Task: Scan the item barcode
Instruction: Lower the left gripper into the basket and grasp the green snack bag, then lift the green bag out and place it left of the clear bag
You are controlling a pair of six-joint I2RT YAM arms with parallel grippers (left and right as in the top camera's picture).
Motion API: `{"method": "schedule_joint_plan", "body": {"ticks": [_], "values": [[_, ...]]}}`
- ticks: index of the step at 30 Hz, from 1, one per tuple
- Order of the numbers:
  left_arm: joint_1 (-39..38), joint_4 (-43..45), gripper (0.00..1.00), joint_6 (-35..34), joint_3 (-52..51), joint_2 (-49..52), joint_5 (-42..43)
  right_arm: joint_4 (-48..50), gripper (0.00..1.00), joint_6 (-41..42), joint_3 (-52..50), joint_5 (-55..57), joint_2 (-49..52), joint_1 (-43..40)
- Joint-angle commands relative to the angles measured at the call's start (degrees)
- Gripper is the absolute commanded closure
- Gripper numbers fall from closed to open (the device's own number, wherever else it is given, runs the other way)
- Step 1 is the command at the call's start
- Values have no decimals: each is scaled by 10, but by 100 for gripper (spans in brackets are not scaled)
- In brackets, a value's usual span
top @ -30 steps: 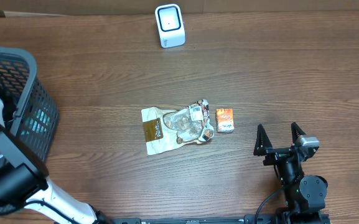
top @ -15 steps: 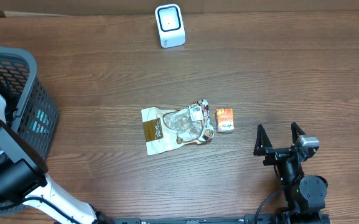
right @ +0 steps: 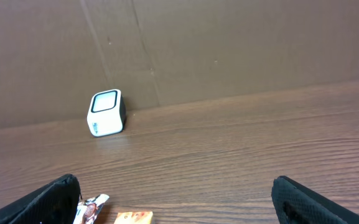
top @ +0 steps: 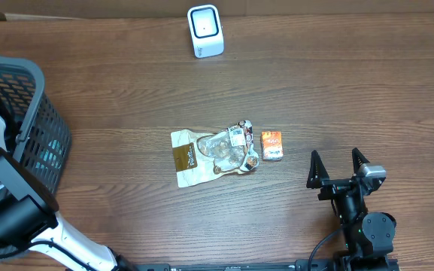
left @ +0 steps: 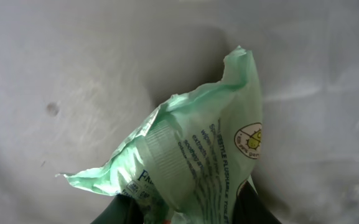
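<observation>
A pale green plastic packet with dark print fills the left wrist view, lying against the grey floor of the basket. My left gripper is shut on the packet's lower end, with a dark finger on each side. No barcode shows on the packet. In the overhead view the left arm reaches down into the basket, which hides its gripper. The white scanner stands at the table's far edge. My right gripper rests open near the front right, holding nothing.
A heap of snack bags and a small orange box lie mid-table. They show at the bottom left of the right wrist view, with the scanner beyond them. The dark mesh basket stands at the table's left edge.
The left arm's lower link has shifted slightly at the lower left of the overhead view. The right arm and the things on the table have not moved.
</observation>
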Motion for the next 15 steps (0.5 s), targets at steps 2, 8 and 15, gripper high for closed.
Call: {"method": "schedule_joint_plan", "body": {"ticks": [2, 8, 15], "values": [[1, -12, 96, 7, 18, -76, -1, 3, 0, 0, -6, 5, -5, 3], [1, -14, 96, 7, 20, -184, -2, 3, 0, 0, -6, 5, -5, 3], [1, -23, 96, 7, 20, -326, -1, 3, 0, 0, -6, 5, -5, 3]]}}
